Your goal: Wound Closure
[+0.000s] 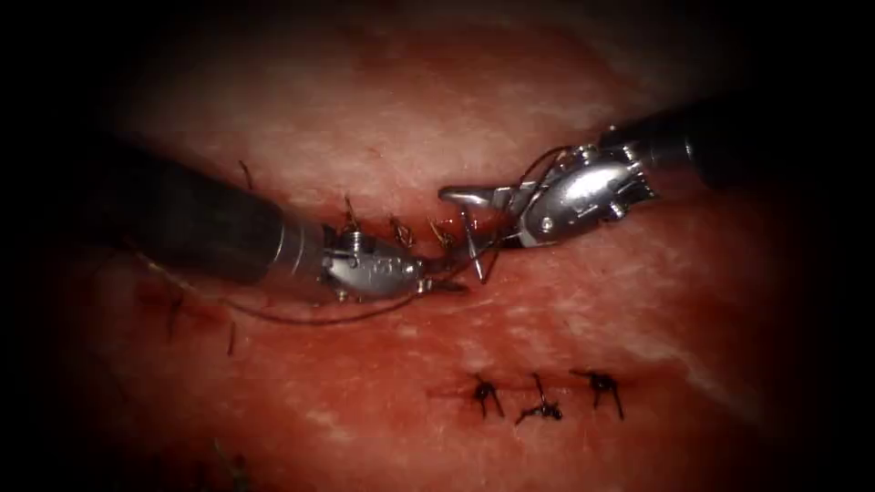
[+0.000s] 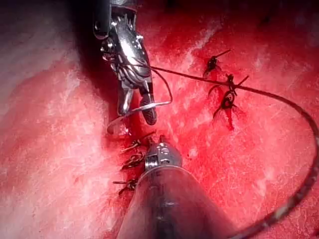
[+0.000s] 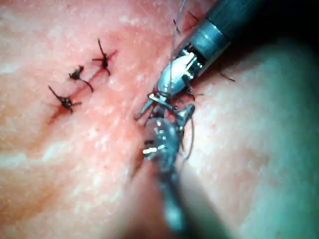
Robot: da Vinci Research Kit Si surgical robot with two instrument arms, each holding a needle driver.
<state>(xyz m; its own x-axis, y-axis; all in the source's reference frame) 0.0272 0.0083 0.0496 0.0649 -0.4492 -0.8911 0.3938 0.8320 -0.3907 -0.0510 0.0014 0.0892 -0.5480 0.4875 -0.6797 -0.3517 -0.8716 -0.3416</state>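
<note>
The tissue (image 1: 392, 118) has a cut (image 1: 401, 239) crossed by several stitches. My right tool (image 1: 481, 219) reaches in from the right, its jaws spread open on either side of the curved needle (image 1: 471, 239) without gripping it. The needle (image 2: 137, 110) stands at the right end of the cut, one end at the cut's edge; I cannot tell whether it is in the tissue. My left tool (image 1: 448, 285), just left of the needle, looks slightly open at the needle's lower end. The thread (image 1: 310, 319) trails left under the left shaft and loops over the right tool's wrist (image 2: 158, 82).
Three finished dark knots (image 1: 540, 396) lie in a row on the tissue below and to the right of the cut, also seen as knots (image 3: 79, 79). Red fluid wets the tissue (image 2: 209, 164) around the tools. A long thread loop (image 2: 299, 124) lies across the tissue.
</note>
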